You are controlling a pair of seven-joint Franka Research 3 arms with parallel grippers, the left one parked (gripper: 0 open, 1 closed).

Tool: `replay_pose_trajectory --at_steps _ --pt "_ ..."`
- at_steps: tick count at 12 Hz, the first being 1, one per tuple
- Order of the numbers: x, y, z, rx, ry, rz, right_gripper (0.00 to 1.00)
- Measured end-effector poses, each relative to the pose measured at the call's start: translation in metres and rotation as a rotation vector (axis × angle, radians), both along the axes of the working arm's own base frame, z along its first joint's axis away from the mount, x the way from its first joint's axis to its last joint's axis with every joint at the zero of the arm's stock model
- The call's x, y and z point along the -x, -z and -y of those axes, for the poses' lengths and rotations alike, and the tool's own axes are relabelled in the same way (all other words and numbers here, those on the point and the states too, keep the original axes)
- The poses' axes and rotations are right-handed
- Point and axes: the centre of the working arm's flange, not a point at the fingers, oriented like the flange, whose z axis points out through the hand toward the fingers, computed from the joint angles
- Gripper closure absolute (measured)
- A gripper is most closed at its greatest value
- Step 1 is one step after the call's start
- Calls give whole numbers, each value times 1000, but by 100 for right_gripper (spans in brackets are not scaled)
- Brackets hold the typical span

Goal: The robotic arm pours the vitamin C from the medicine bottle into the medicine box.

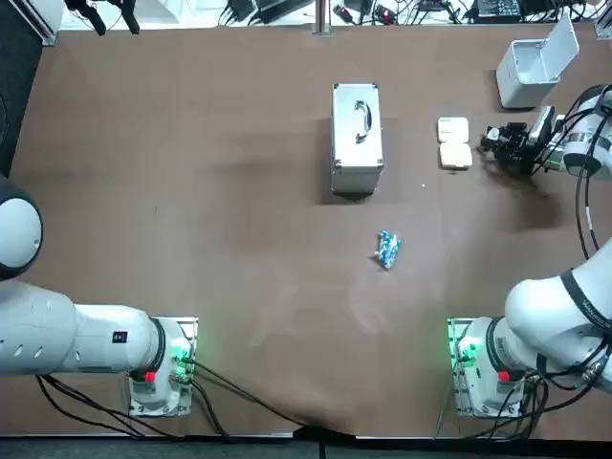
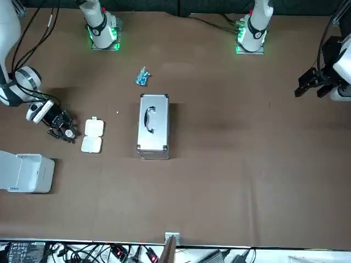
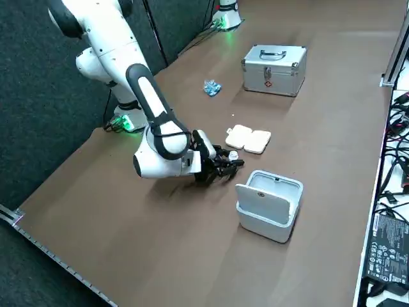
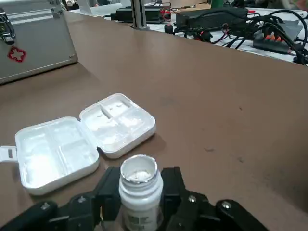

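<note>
Right wrist view: one medicine bottle (image 4: 139, 190), white, uncapped and upright, stands between the two black fingers (image 4: 109, 190) of the right gripper (image 4: 140, 197), which press narrowly on its sides; its base is cut off by the frame edge; something white shows in its mouth, too indistinct to count. One medicine box (image 4: 82, 142) lies open just beside the bottle, apart from it, with two hinged halves of divided compartments; whether any compartment holds a tablet cannot be told. One metal case (image 4: 33, 41) with a red cross is cut off at the corner.

Top view: the gripper sits low at the far right of the surface (image 1: 191, 191), just right of the box (image 1: 454, 142); the bottle is lost among the dark fingers. There is one case (image 1: 357, 139) mid-surface, one blue packet (image 1: 387, 250) nearer the bases, and one white bin (image 1: 531, 65) with its lid raised at the far right corner.

Front view: the same single box (image 2: 91, 135), case, packet and bin (image 2: 26, 172) appear; the bottle is barely distinguishable.

Right side view: the white wrist covers much of the gripper (image 3: 230, 161), which lies between the box and the bin; the bottle is hidden.
</note>
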Motion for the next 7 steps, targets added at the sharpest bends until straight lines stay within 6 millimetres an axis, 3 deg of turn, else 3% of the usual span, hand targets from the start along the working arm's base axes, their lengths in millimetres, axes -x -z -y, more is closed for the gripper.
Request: replay_pose_trajectory --at_steps 7 --pt "3 8 2 -3 1 -6 55"
